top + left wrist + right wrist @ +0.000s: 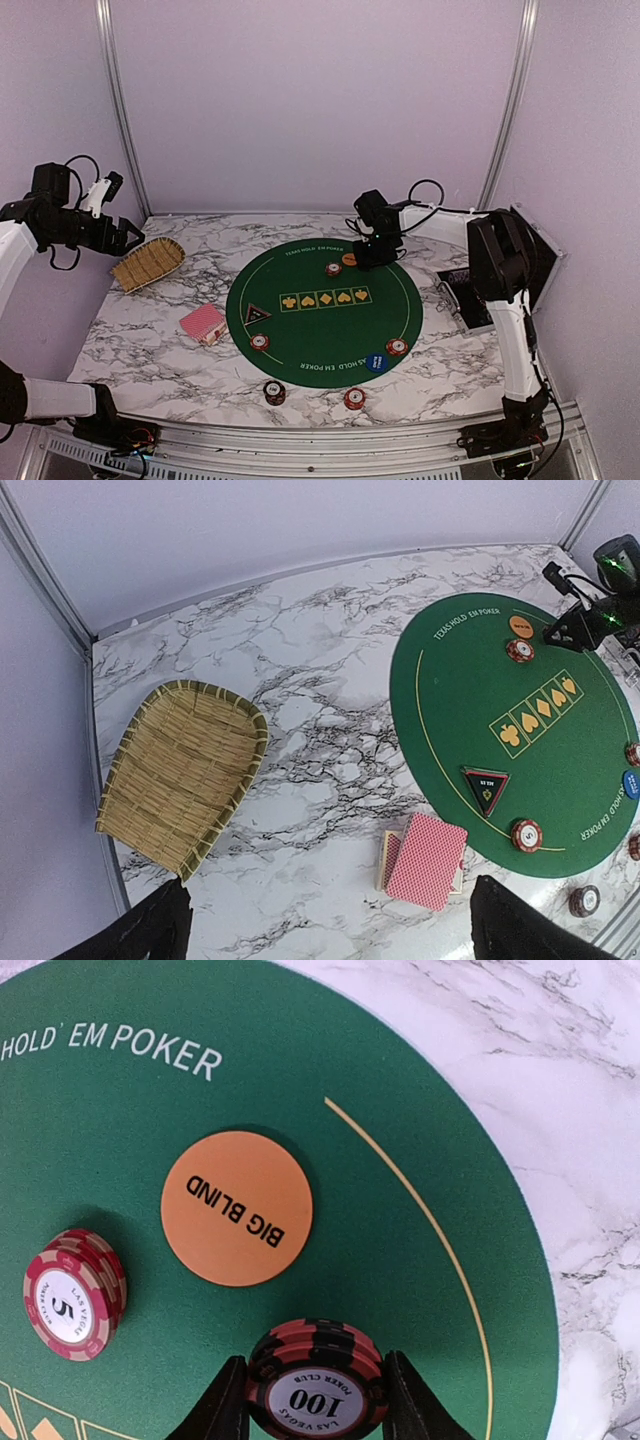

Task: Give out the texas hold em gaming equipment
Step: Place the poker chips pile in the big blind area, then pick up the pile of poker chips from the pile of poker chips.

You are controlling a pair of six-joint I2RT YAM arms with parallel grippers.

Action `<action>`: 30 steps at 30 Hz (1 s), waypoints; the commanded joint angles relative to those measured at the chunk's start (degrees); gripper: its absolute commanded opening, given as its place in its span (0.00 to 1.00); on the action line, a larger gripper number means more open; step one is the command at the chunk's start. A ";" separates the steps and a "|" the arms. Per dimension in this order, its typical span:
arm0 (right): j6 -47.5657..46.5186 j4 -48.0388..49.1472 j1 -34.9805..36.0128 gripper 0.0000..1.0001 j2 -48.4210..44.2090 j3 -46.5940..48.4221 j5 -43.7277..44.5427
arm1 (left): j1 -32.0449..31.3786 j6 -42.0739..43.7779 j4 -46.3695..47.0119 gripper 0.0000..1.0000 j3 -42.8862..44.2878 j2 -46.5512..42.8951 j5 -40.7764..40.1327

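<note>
- The right pincer [316, 1405] is clamped on the 100 chip stack [318, 1365], just beside the BIG BLIND button [237, 1208] on the green mat [430, 1260].
- Placing looks to be in hand; a gentle release is called for next.
- The left pincer [125, 238] is held apart, over by the basket [148, 262].

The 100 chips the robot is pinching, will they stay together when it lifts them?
Probably not glued: the 100 chip stack shows separate striped edges, so lower chips could slip out. The right gripper has its jaws pressed on the stack's round sides, which likely offers little grip. A dropped chip may roll across the green mat.
</note>
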 commanded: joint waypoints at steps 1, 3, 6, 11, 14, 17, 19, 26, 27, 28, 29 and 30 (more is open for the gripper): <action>-0.50 0.83 -0.69 0.25 2.01 2.17 -0.94 | 0.28 0.84 -1.43 0.99 0.76 -0.76 -0.16; -0.35 0.74 -0.69 0.26 2.20 1.98 -0.94 | 0.28 0.82 -1.44 0.99 0.81 -0.77 -0.20; -0.25 0.67 -0.69 0.28 2.25 1.60 -0.93 | 0.28 0.88 -1.45 0.99 0.86 -0.84 -0.08; -0.25 -0.14 -0.69 0.53 2.31 2.46 -0.70 | 0.28 0.92 -1.45 0.99 0.60 -1.04 -0.18; -0.25 -0.72 -0.68 0.71 1.30 3.12 0.31 | 0.28 0.89 -1.45 0.99 0.39 -1.16 -0.03; -0.31 -0.74 -0.69 0.78 -0.84 3.03 0.85 | 0.28 1.03 -1.60 0.99 0.49 -1.35 0.61; -0.34 -0.85 -0.66 0.80 -2.86 2.52 1.32 | 0.28 0.96 -1.69 0.99 0.70 -1.41 0.67; -1.11 1.54 5.20 0.87 -14.80 -6.17 4.59 | 0.27 1.35 -2.04 0.99 0.93 -1.19 0.51; -0.94 1.82 6.82 0.87 -16.58 -7.60 4.90 | 0.28 1.35 -2.07 0.99 0.99 -1.07 0.57; -0.72 1.92 8.51 0.88 -18.18 -8.84 4.97 | 0.28 1.35 -2.07 0.99 0.99 -0.91 0.47; -0.38 1.85 10.48 0.88 -19.66 -9.96 4.89 | 0.23 1.39 -2.07 0.99 1.09 -0.71 0.42; -0.16 1.89 12.50 0.88 -21.03 -11.00 4.76 | 0.23 1.29 -2.15 0.99 1.16 -0.56 0.36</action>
